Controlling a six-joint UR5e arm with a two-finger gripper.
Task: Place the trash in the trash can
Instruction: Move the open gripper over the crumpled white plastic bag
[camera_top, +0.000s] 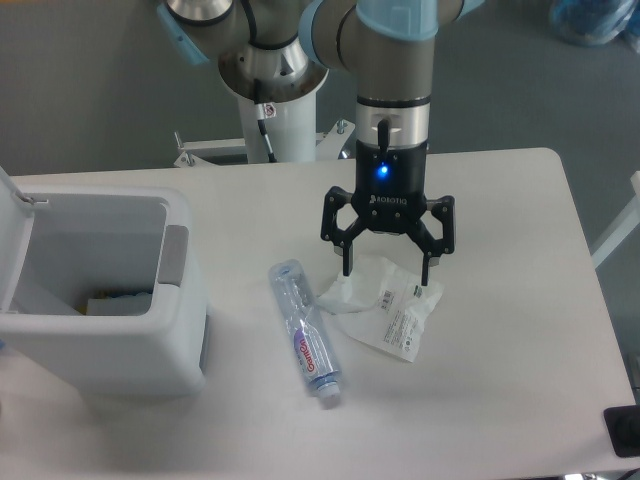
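Two trash items lie on the white table (500, 200), both outside the bin. Item one: crumpled white-and-clear wrapper (385, 312) with a printed label, right of centre. Item two: crushed clear bottle (305, 332) with red lettering, lying flat just left of the wrapper, long axis running from upper left to lower right, cap end toward the near edge. Bottle and wrapper appear close but apart; a narrow strip of table shows between them.

Gripper (386, 273) points down at a slant over the upper edge of the wrapper. Jaws are spread wide, one finger on each side of the wrapper's top portion, nothing held. Fingertips sit well above the plastic; there is no contact. Blue indicator light is lit on the gripper body.

Trash can (175, 255) stands at the left of the table, well apart from both items. Lid (12, 235) is raised on the far left side, opening exposed. Grey panel visible at the right rim. Some small object rests at the bottom inside; its identity is unclear.
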